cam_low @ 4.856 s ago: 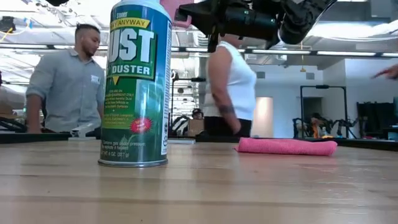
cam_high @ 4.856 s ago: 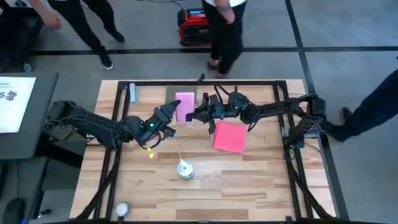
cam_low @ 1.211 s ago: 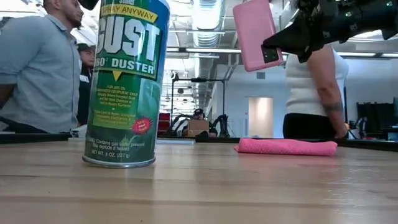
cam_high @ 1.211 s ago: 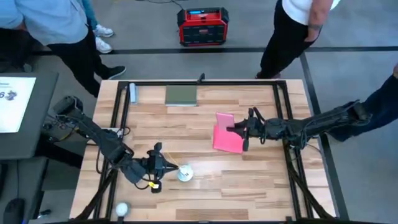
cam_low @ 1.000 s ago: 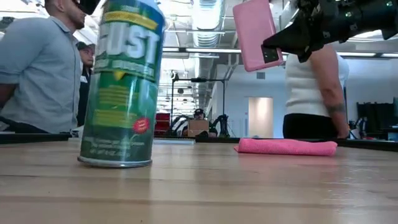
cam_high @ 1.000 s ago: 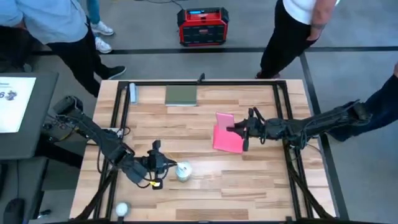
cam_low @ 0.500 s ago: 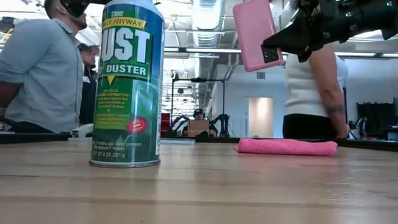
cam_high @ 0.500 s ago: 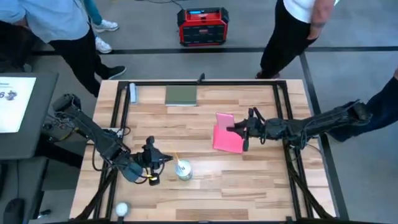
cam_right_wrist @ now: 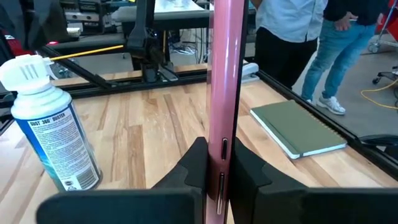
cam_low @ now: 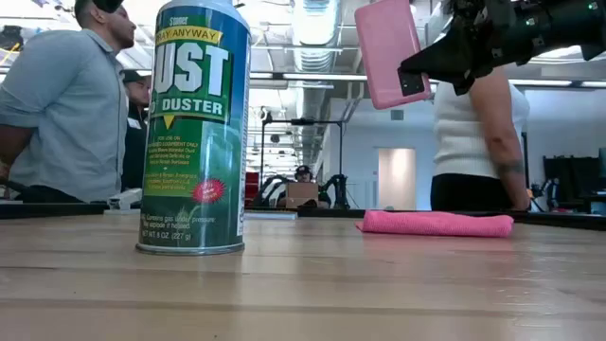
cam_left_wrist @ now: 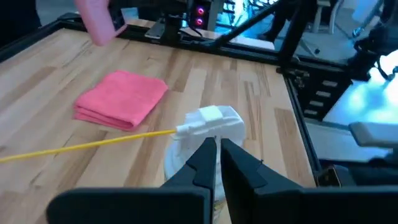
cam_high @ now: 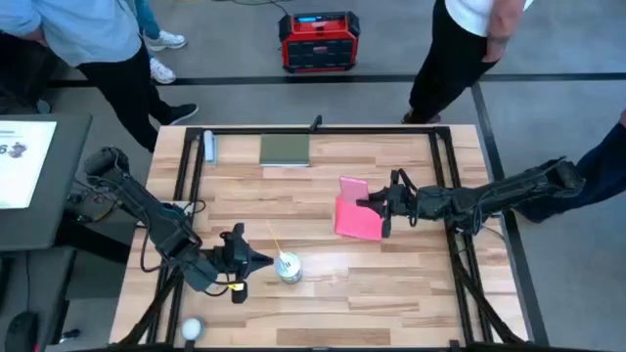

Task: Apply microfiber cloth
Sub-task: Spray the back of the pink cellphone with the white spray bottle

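Observation:
The pinkish-red microfiber cloth (cam_high: 359, 221) lies folded flat on the table right of centre, also seen in the low view (cam_low: 436, 224) and the left wrist view (cam_left_wrist: 121, 98). Above it my right gripper (cam_high: 378, 207) is shut on a phone (cam_low: 386, 52) with a pink back. A green-and-white duster can (cam_high: 289, 267) stands upright near the front, its yellow straw (cam_left_wrist: 87, 144) pointing toward the far left. My left gripper (cam_high: 264, 259) is shut, just left of the can's nozzle (cam_left_wrist: 208, 119). My left gripper's tips stand right at the duster can's nozzle; I cannot tell whether they touch it. My right gripper pinches the phone's lower end (cam_right_wrist: 222, 146) between its two fingers (cam_right_wrist: 193, 168), one on each broad face. The fingers come level from the table's right. The phone stands nearly upright, lifted clear above the cloth.
A dark green pad (cam_high: 285, 150) lies at the table's far edge, with a small grey object (cam_high: 209, 147) at the far left corner. A white round object (cam_high: 192, 329) sits at the near left. People stand beyond the far edge and at the right.
The duster can was tipped a few seconds ago and now stands upright again. My left gripper has moved a little toward the table's near edge. My right gripper and the phone have kept still.

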`<act>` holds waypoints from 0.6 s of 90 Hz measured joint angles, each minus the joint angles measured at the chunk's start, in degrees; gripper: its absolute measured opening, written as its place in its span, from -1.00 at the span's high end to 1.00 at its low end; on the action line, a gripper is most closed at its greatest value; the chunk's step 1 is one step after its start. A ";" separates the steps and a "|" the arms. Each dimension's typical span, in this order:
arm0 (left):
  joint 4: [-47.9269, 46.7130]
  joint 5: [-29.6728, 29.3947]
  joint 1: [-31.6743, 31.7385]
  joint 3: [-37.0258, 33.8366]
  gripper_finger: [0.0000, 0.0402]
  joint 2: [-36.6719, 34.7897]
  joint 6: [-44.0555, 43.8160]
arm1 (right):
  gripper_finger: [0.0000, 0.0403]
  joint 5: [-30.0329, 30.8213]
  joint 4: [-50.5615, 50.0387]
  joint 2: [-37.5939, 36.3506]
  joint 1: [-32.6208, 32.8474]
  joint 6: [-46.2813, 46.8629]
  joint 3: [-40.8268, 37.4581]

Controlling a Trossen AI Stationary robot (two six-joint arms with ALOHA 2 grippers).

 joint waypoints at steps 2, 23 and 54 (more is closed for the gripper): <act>-0.09 -0.07 -0.01 0.00 1.00 -0.01 -0.32 | 0.91 0.00 0.00 0.00 0.00 0.00 0.00; -1.71 -1.41 -0.01 0.00 1.00 2.05 -0.15 | 0.91 -0.02 -0.01 0.00 -0.07 -0.34 0.00; 3.29 4.32 3.44 0.00 1.00 4.11 6.27 | 0.91 -0.04 -0.24 -0.20 -0.07 -1.11 0.00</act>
